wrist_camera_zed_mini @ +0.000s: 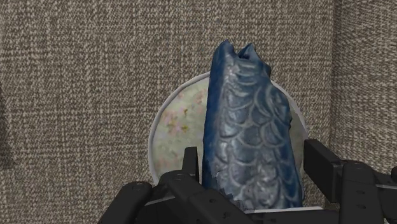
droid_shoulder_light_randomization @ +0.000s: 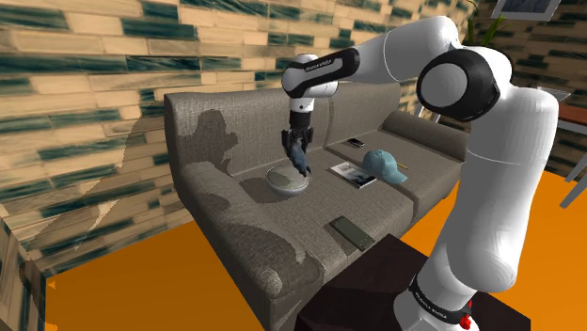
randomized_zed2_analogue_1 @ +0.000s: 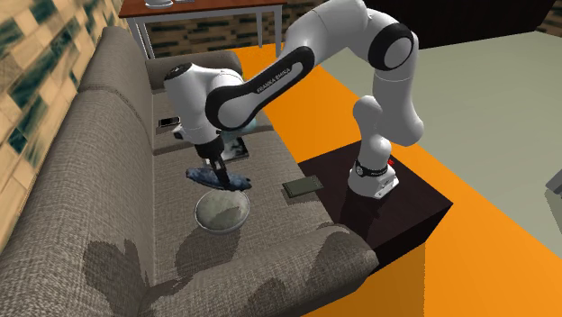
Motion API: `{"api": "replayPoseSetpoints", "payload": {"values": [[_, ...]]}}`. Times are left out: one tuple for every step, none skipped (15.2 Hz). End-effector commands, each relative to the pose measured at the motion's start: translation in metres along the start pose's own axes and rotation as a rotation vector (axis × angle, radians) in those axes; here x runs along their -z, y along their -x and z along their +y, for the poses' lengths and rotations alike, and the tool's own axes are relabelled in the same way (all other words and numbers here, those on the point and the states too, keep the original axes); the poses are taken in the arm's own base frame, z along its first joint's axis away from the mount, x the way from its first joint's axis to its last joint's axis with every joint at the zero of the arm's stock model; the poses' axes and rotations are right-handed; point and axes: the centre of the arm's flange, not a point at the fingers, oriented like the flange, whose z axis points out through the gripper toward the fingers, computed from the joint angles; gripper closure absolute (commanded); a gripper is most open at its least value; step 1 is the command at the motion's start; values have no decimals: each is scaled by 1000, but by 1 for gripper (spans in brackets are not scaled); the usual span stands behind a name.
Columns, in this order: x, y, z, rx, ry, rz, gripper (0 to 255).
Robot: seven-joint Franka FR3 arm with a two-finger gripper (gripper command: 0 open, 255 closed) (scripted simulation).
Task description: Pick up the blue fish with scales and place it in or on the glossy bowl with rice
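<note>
A dark blue fish with scales (wrist_camera_zed_mini: pixel 251 133) is clasped between my two black fingers (wrist_camera_zed_mini: pixel 190 163); my gripper (wrist_camera_zed_mini: pixel 254 184) is shut on it. Right beneath it a round pale bowl (wrist_camera_zed_mini: pixel 175 124) with a speckled filling rests on the sofa seat, partly hidden by the fish. In the shoulder view the gripper (droid_shoulder_light_randomization: pixel 298 149) points down, with the fish (droid_shoulder_light_randomization: pixel 300 162) hanging just above the bowl (droid_shoulder_light_randomization: pixel 285 181). From the second exterior view the fish (randomized_zed2_analogue_1: pixel 221 178) lies crosswise under the gripper (randomized_zed2_analogue_1: pixel 214 168), a short way above the bowl (randomized_zed2_analogue_1: pixel 222 210).
The grey fabric sofa (droid_shoulder_light_randomization: pixel 235 216) carries a blue cap (droid_shoulder_light_randomization: pixel 384 165), a magazine (droid_shoulder_light_randomization: pixel 353 173), a small phone (droid_shoulder_light_randomization: pixel 356 143) and a dark flat device (droid_shoulder_light_randomization: pixel 353 232) near the seat's front edge. A wooden table (randomized_zed2_analogue_1: pixel 207 9) stands beyond the sofa's end. The floor is orange.
</note>
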Motion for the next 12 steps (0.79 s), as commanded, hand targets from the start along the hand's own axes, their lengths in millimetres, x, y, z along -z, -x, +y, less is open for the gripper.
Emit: {"api": "replayPoseSetpoints", "payload": {"values": [[-1,-11,-9,-1,-1,0,255],[-7,-12,-9,-1,-1,0,255],[-12,-13,-8,-1,-1,0,255],[-17,-13,-8,-1,-1,0,255],[-22,-14,-7,-1,-1,0,255],[-28,-15,-7,-1,-1,0,255],[-33,-15,-6,-1,-1,0,255],[-38,-16,-6,-1,-1,0,255],[-43,-17,-5,-1,-1,0,255],[-48,-17,-5,-1,-1,0,255],[-54,-18,-4,-1,-1,0,255],[-59,-19,-4,-1,-1,0,255]]}}
